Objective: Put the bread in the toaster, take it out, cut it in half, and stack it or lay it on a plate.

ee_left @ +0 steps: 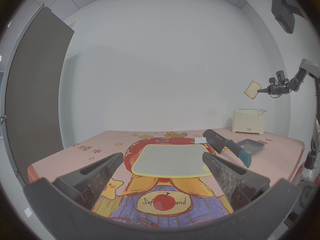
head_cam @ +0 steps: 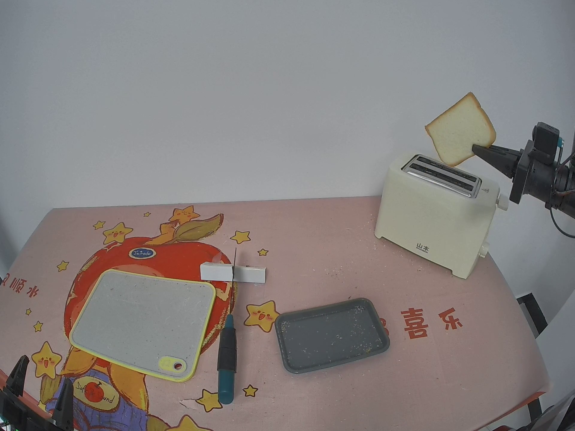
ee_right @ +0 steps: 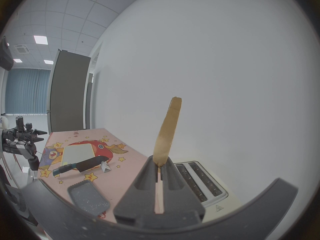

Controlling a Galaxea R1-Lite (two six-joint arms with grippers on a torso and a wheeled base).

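Observation:
A slice of bread (head_cam: 460, 128) hangs tilted in the air just above the slots of the cream toaster (head_cam: 437, 214) at the table's back right. My right gripper (head_cam: 479, 149) is shut on the slice's lower edge; in the right wrist view the bread (ee_right: 167, 132) stands edge-on between the fingers (ee_right: 146, 180), with the toaster (ee_right: 200, 184) below. My left gripper (ee_left: 162, 156) stays open and empty low over the table's near left corner, in front of the grey cutting board (ee_left: 171, 160).
A teal-handled knife (head_cam: 227, 354) lies right of the cutting board (head_cam: 144, 321), its blade in a small white holder (head_cam: 232, 272). A grey rectangular plate (head_cam: 332, 334) sits mid-table, dusted with crumbs. The wall stands close behind the toaster.

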